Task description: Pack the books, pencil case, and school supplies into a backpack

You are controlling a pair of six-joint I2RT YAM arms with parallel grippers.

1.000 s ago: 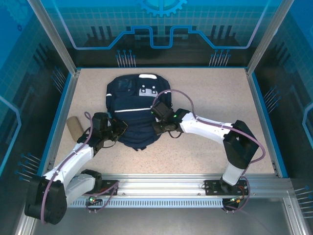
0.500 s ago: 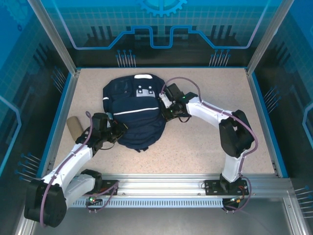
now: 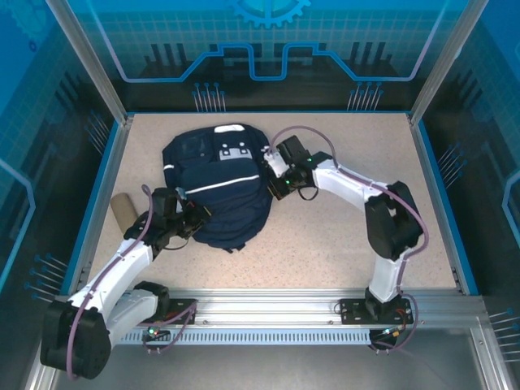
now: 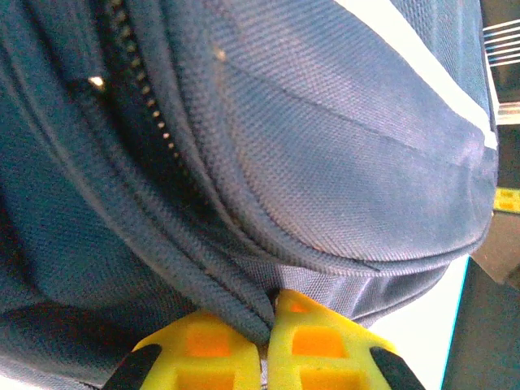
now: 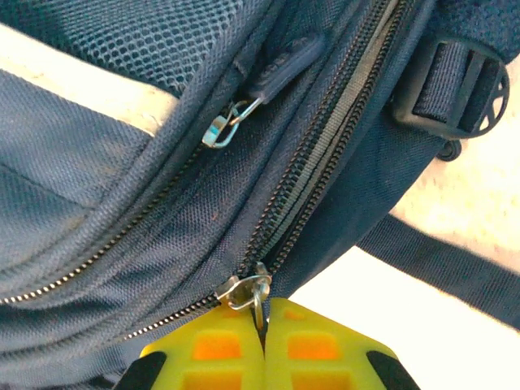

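The navy backpack [image 3: 215, 191] with white stripes lies flat on the table's left half. My left gripper [image 3: 200, 218] is at its near-left edge, shut on a fold of navy fabric [image 4: 244, 313] beside a zipper line. My right gripper [image 3: 273, 184] is at the bag's right side, shut on the metal zipper pull [image 5: 260, 299] of the main zipper [image 5: 325, 154], which gapes slightly above the slider. The tan pencil case [image 3: 122, 210] lies on the table left of the left arm. The books and other school supplies are hidden.
A second zipper pull [image 5: 244, 110] and a strap buckle [image 5: 455, 81] sit near the right gripper. A dark strap [image 5: 439, 272] trails on the beige table [image 3: 349, 236]. Blue walls edge the table, and an aluminium rail [image 3: 268, 309] runs along the near side.
My right gripper has moved a little further up along the bag's right side with the zipper pull. The backpack has shifted and turned a little to the left. The left gripper has held its grip.
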